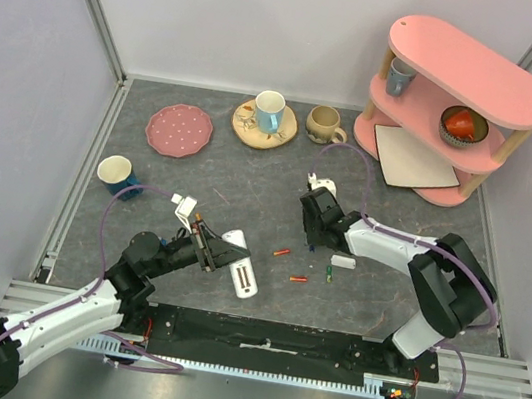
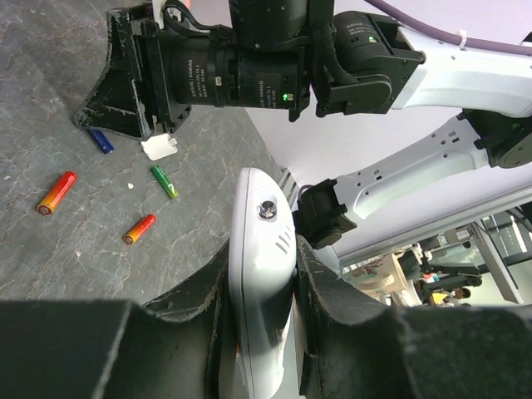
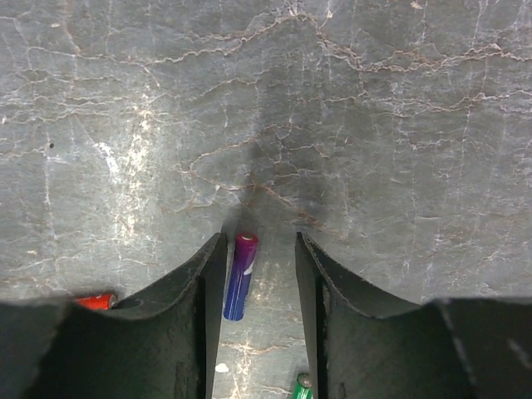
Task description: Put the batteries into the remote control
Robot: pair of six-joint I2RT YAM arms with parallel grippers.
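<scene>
The left gripper (image 2: 263, 258) is clamped on the remote control (image 1: 241, 265), its fingers pressing the front and back faces and holding it tilted above the bench (image 1: 228, 183). The right gripper (image 3: 259, 241) points down at the bench with its jaws apart, and a blue-purple battery (image 3: 240, 276) lies flat between them, closer to one finger. Two red-orange batteries (image 2: 56, 193) (image 2: 139, 229) and a green battery (image 2: 164, 181) lie loose on the bench between the two arms, near a small white piece (image 2: 159, 147).
</scene>
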